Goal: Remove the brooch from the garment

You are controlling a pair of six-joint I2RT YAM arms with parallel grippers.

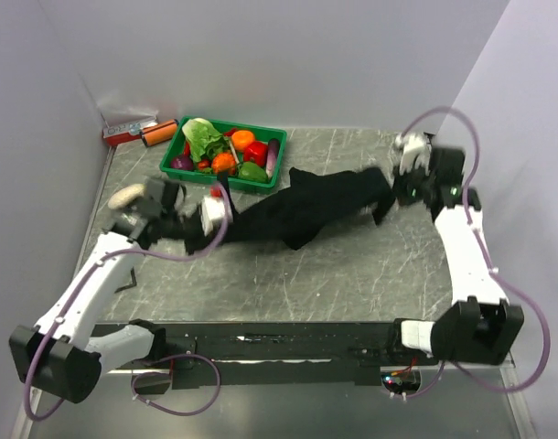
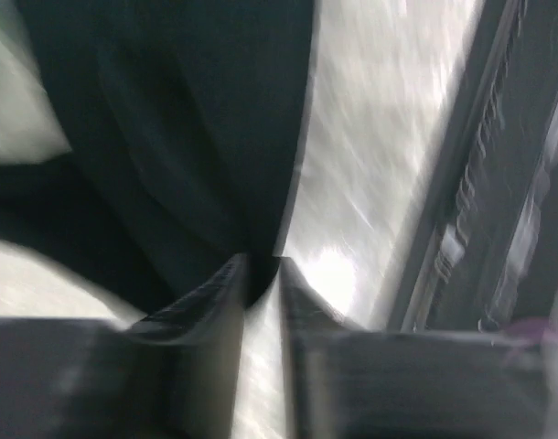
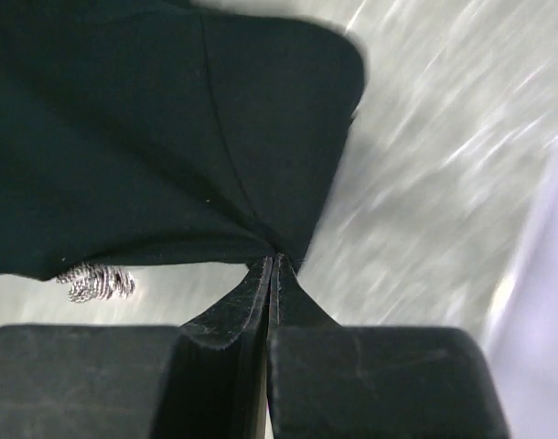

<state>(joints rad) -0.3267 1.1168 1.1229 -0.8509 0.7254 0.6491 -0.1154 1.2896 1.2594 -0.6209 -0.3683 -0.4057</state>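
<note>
Large black soft shirt (image 1: 306, 208) is held stretched above the grey counter (image 1: 352, 274), mid-frame. The left end effector (image 2: 261, 270) and right end effector (image 3: 274, 261) are pinching its opposite ends. A tiny sparkly white brooch (image 3: 96, 282) is showing at its edge, lower left in the right wrist view.

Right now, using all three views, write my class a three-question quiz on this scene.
1. Which wrist view shows the brooch?
2. True or false: the right gripper is shut on the garment.
3. The left gripper holds: A the brooch, B the garment, C nothing.

Key: 1 right wrist; 2 true; 3 B.
</note>
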